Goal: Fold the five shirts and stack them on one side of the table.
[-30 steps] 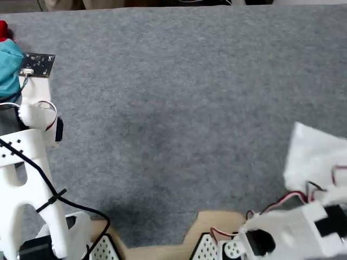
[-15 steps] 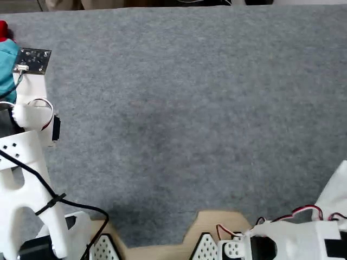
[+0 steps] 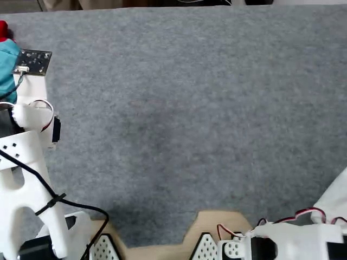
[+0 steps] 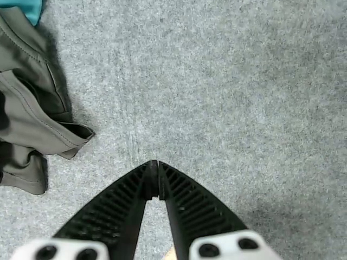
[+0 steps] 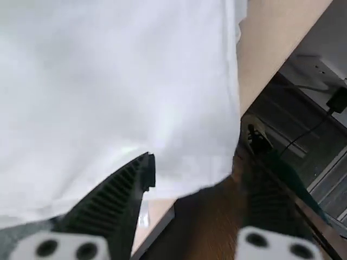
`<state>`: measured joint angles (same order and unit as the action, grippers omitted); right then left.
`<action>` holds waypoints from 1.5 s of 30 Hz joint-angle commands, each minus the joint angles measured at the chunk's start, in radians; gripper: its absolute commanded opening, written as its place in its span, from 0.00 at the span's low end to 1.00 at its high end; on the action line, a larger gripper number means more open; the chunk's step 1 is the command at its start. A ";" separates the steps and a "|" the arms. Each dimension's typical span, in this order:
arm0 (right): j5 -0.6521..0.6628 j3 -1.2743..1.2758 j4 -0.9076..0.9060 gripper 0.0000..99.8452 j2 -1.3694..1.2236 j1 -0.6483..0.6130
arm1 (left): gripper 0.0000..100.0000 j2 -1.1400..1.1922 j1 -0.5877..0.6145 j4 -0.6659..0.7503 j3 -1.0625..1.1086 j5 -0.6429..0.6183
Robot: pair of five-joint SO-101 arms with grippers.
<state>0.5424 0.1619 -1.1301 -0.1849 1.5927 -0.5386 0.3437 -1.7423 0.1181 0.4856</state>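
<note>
My left gripper [image 4: 153, 183] is shut with nothing in it, well above the grey felt. Close beside it lies a crumpled olive shirt [image 4: 30, 108], with a teal shirt [image 4: 24, 6] behind that. The high view has the left arm [image 3: 27, 157] at the table's left edge next to the teal shirt [image 3: 5, 73]. A white shirt [image 5: 108, 81] lies at the table's right edge, and a corner of it [image 3: 338, 196] sits by the right arm [image 3: 293, 246]. My right gripper [image 5: 200, 173] is open over the white shirt's hem; one finger [image 5: 127, 189] rests over the cloth.
Grey felt [image 3: 190, 108] covers the table. A red item [image 3: 2, 30] sits at the far left corner. The wooden table edge [image 5: 276, 38] runs beside the white shirt, with floor and cables beyond it. The arm bases [image 3: 206, 246] stand at the front edge.
The right arm has swung right and taken the white shirt almost out of the high view. The left arm shifted slightly toward the far left.
</note>
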 commanded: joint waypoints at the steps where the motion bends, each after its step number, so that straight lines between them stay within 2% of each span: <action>1: 0.002 -0.054 -0.075 0.32 0.162 0.008 | 0.02 -0.027 0.009 -0.008 -0.049 0.000; 5: -0.058 -0.054 -0.175 0.32 0.320 -0.071 | 0.02 -0.024 0.009 -0.008 -0.044 -0.002; 8: -0.130 -0.053 -0.255 0.31 0.443 -0.189 | 0.02 -0.024 0.012 -0.008 -0.048 -0.005; 10: -0.180 -0.050 -0.308 0.25 0.518 -0.303 | 0.02 -0.027 0.034 -0.008 -0.051 -0.017; 13: -0.267 -0.047 -0.373 0.12 0.601 -0.530 | 0.02 -0.016 0.137 -0.005 -0.101 -0.015; 16: -0.413 -0.047 -0.382 0.00 0.621 -0.774 | 0.06 0.013 0.295 0.032 -0.157 -0.014; 19: -0.557 -0.045 -0.381 0.02 0.619 -0.993 | 0.14 0.087 0.462 0.103 -0.193 0.020; 22: -0.663 -0.042 -0.379 0.02 0.619 -1.193 | 0.19 0.199 0.611 0.221 -0.210 0.028; 27: -0.772 -0.008 -0.299 0.02 0.602 -1.434 | 0.19 0.427 0.717 0.397 -0.265 0.038; 33: -0.835 0.012 -0.255 0.02 0.515 -1.541 | 0.19 0.708 0.735 0.430 -0.462 0.043; 45: -0.856 0.007 -0.255 0.02 0.404 -1.540 | 0.19 1.236 0.692 0.453 -0.881 0.014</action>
<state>-0.3061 0.1757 -1.4032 0.2217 0.0644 0.6506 1.0618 -1.3004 -0.6490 0.5086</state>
